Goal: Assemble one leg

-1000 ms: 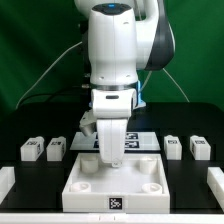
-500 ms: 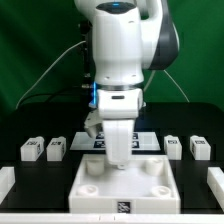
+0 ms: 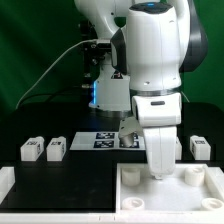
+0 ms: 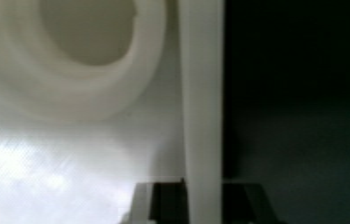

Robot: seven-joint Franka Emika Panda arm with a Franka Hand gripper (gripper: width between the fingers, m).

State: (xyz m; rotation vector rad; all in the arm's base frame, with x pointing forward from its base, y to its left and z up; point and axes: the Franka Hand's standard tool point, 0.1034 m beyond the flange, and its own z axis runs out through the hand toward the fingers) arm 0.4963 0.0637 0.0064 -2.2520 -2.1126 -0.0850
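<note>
1. Nearest the camera, the white square tabletop (image 3: pixel 150 197) lies flat on the black table (image 3: pixel 70 185), at the exterior view's lower right, with round sockets sunk into its corners.
2. The gripper (image 3: pixel 160 172) reaches straight down onto the tabletop near the middle of its far side. In the exterior view the arm's white body hides its fingertips.
3. The blurred wrist view sits close over the tabletop (image 4: pixel 65 150). One corner socket (image 4: pixel 101 40) is in sight beside the raised wall, and bare table shows past that wall.
4. In that same view the dark fingers (image 4: pixel 154 205) of the gripper (image 4: pixel 198 205) stand on either side of the tabletop's thin wall. The jaws are drawn in narrow and seem clamped on the wall itself.
5. No leg is in the gripper. A leg (image 3: pixel 56 150) and a second leg (image 3: pixel 30 150) rest side by side on the table, beyond the tabletop's far edge and well apart from it toward the exterior view's left.
6. A third leg (image 3: pixel 200 147) lies just behind the tabletop's far edge, toward the exterior view's right.
7. The marker board (image 3: pixel 98 140) lies flat farther back than the tabletop, between the first leg and the arm.
8. A green backdrop (image 3: pixel 40 60) closes the scene behind everything.
</note>
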